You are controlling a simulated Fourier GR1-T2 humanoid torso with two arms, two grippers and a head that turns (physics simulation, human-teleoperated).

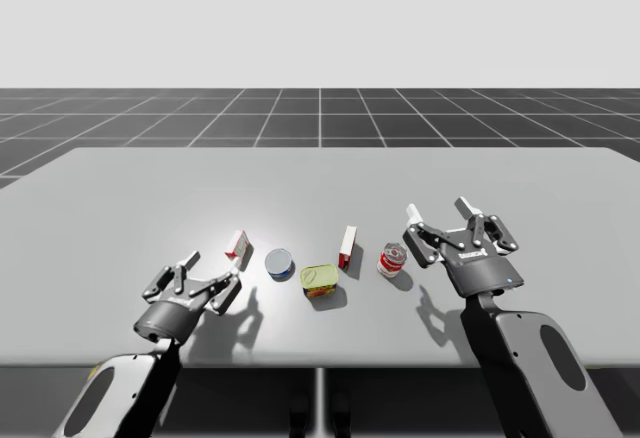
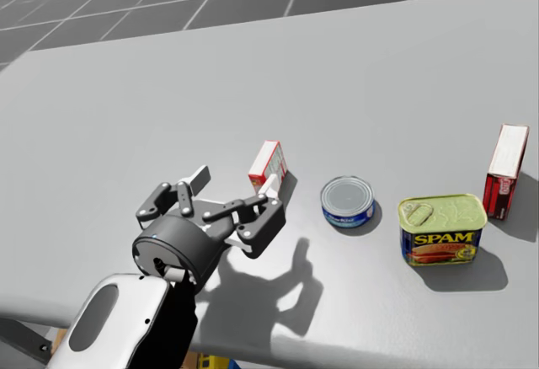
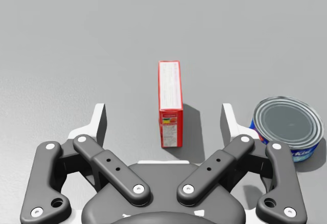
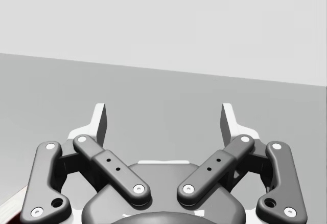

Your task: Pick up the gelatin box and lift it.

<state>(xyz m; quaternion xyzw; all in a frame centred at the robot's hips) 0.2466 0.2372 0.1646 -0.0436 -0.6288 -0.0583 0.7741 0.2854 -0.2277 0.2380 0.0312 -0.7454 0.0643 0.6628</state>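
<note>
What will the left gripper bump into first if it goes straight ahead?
Most likely the red gelatin box, standing just ahead of my open left gripper, in line with its middle. The blue can sits off to one side.

You've got a plain grey table [image 1: 320, 178], five things directly on it in a loose row. The small red and white box [image 3: 170, 104] stands just ahead of your left claw [image 1: 210, 270], in line with the gap between its fingers, long side pointing away from it, touching neither. The flat blue round can [image 3: 288, 127] is just beside that box, ahead of the same claw's inner finger. Further on toward your right claw [image 1: 438, 210] are the yellow-topped rectangular can [image 1: 319, 280], then the taller red box [image 1: 348, 246], upright. The red and white round can [image 1: 391, 259] is upright, just beside your right claw on its inner side.
</note>
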